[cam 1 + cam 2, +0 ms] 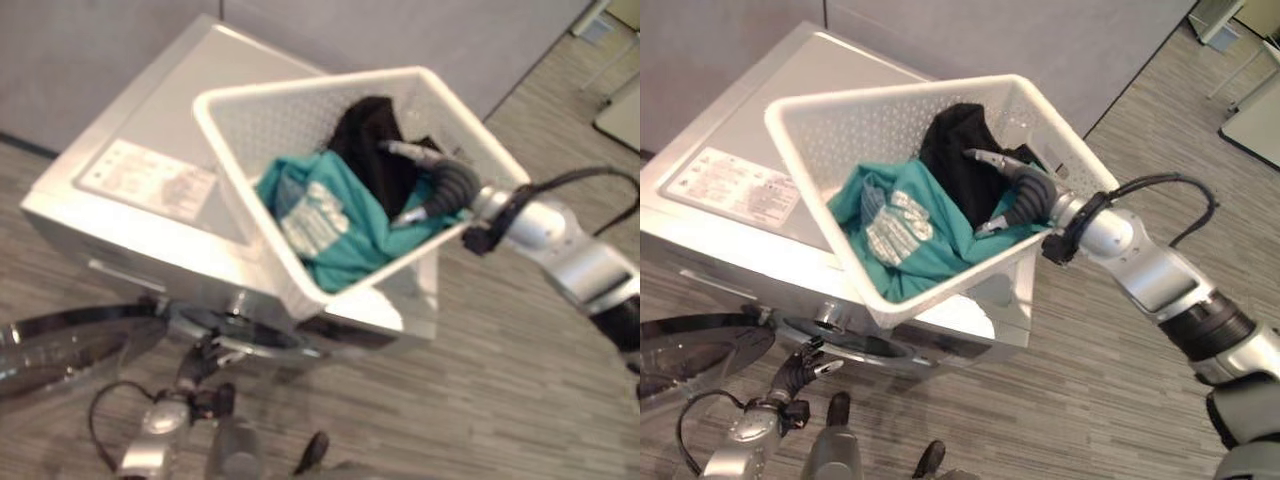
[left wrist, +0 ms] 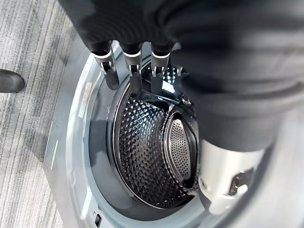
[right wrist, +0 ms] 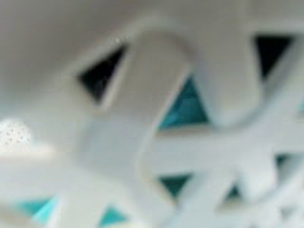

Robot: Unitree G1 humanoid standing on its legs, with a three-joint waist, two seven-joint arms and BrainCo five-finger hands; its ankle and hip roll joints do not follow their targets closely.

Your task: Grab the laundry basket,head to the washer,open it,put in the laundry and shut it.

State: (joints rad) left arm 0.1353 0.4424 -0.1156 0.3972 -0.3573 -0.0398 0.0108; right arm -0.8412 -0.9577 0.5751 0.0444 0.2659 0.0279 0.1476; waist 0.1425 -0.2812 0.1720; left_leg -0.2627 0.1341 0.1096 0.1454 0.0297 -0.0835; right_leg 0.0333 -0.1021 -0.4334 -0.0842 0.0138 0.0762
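Observation:
A white laundry basket (image 1: 300, 85) hangs tilted over the top front of the silver washer (image 1: 150, 130). Inside it lie a teal garment (image 1: 320, 215) and a black garment (image 1: 370, 140). My right hand (image 1: 1035, 190) reaches over the basket's right rim and is open, with fingertips above the black garment. The basket's lattice wall (image 3: 156, 104) sits right against that wrist, teal showing through. The washer's round door (image 1: 690, 350) is swung open to the left. My left hand (image 1: 800, 372) hovers open at the porthole, its fingers (image 2: 133, 66) pointing into the empty steel drum (image 2: 147, 156).
A grey wall stands behind the washer. Wood-pattern floor stretches to the right, with pale furniture (image 1: 1250, 110) at the far right. The open door takes up the floor space left of the porthole.

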